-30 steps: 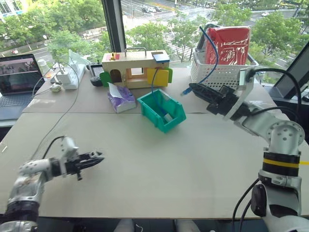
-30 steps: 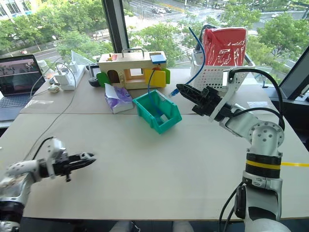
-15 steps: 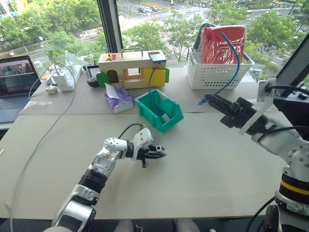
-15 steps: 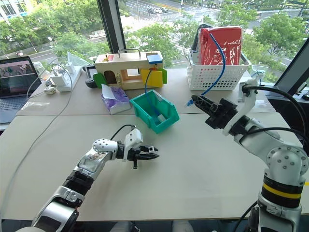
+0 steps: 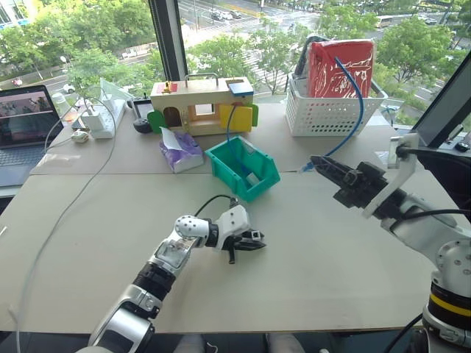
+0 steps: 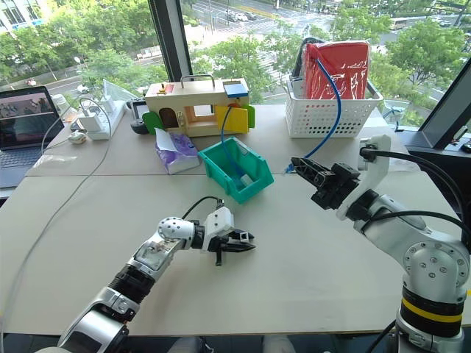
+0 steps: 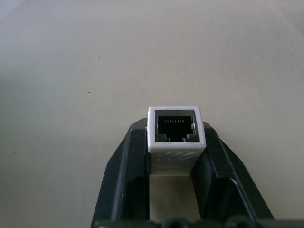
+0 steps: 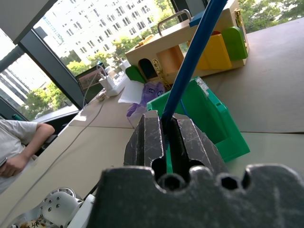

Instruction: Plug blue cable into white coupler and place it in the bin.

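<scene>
My left gripper [image 5: 255,241] hovers low over the middle of the table, pointing right. It is shut on the white coupler [image 7: 175,124], whose open socket faces the wrist camera. My right gripper [image 5: 316,162] stands higher, to the right of the bin [image 5: 259,179], pointing left. It is shut on the blue cable [image 5: 358,95] just behind its clear plug [image 5: 305,168]. The cable arcs up and back over the white basket. In the right wrist view the cable [image 8: 194,52] rises from between the closed fingers, with the teal bin [image 8: 216,124] beyond.
A white lattice basket [image 5: 331,114] with a red bag stands at the back right. A wooden toy house [image 5: 202,103] and a purple tissue pack [image 5: 182,149] sit behind the bin. Laptop [image 5: 26,121], power strip [image 5: 97,118] and a grey cord [image 5: 70,209] lie left. A person's arm [image 8: 21,142] rests beyond the table.
My left arm has swung from the front left to the middle of the table with the coupler. The right gripper has sunk and drawn back a little with the cable.
</scene>
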Controlling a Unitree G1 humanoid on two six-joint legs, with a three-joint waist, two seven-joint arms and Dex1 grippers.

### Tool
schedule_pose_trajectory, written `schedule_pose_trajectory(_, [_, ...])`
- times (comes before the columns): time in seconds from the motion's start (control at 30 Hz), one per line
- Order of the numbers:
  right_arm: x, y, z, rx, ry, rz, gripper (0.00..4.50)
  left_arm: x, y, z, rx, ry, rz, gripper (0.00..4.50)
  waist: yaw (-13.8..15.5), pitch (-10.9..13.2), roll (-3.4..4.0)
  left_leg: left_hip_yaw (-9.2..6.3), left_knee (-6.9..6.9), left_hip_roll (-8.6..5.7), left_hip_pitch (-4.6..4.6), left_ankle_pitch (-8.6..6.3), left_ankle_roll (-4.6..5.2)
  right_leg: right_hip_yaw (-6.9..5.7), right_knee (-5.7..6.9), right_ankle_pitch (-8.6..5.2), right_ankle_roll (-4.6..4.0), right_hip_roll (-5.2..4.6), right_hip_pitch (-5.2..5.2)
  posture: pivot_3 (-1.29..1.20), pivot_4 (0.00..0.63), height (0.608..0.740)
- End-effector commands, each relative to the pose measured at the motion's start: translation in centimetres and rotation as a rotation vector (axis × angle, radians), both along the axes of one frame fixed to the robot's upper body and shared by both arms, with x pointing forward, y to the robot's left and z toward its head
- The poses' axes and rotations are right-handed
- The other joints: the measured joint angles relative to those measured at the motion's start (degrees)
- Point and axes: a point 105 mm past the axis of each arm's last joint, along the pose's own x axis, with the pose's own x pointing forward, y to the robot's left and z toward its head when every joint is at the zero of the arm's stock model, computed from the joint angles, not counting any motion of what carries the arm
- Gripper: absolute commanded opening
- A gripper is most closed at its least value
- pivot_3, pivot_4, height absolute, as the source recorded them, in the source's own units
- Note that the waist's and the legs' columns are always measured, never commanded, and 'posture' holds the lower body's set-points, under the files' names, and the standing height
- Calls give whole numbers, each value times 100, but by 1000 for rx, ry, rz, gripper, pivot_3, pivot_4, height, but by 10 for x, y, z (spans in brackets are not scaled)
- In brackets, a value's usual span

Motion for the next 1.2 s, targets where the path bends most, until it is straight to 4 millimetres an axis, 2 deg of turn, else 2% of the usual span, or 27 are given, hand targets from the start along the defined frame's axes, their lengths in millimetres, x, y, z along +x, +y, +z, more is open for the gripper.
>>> schedule_pose_trajectory(0.03, [-6, 1, 14, 10, -68, 10, 0, 7, 9, -2, 31, 1, 38, 2268, 1, 0, 0, 0, 0, 0, 0, 0, 0, 0, 0, 0, 0, 0, 1, 0, 150, 740])
schedule_pose_trajectory(0.17, [-4, -1, 15, 2, -66, 2, 0, 8, 17, -5, 67, 20, 44, 3721, 0, 0, 0, 0, 0, 0, 4, 0, 0, 0, 0, 0, 1, 0, 5, 0, 150, 740])
schedule_pose_trajectory(0.33, [-4, -3, 16, 1, -67, 0, 0, 11, 27, 2, -2, 15, 74, 3721, -15, 0, 0, 0, 0, 1, 5, 0, 0, 0, 1, 0, 0, 1, 5, 0, 150, 740])
schedule_pose_trajectory(0.57, [-2, -3, 14, -23, -57, -6, 0, 8, 34, -6, 0, 15, 67, 3721, 5, 0, 0, 0, 0, 1, 5, 0, 0, 0, 0, 0, 0, 0, 5, 0, 150, 740])
schedule_pose_trajectory(1.2, [-1, -6, 16, -25, -58, -12, 0, -2, 12, -4, -115, 46, -6, 3721, 102, 0, 0, 0, 0, -1, 3, 0, 0, 0, -5, 0, 1, -2, 7, 0, 150, 740])
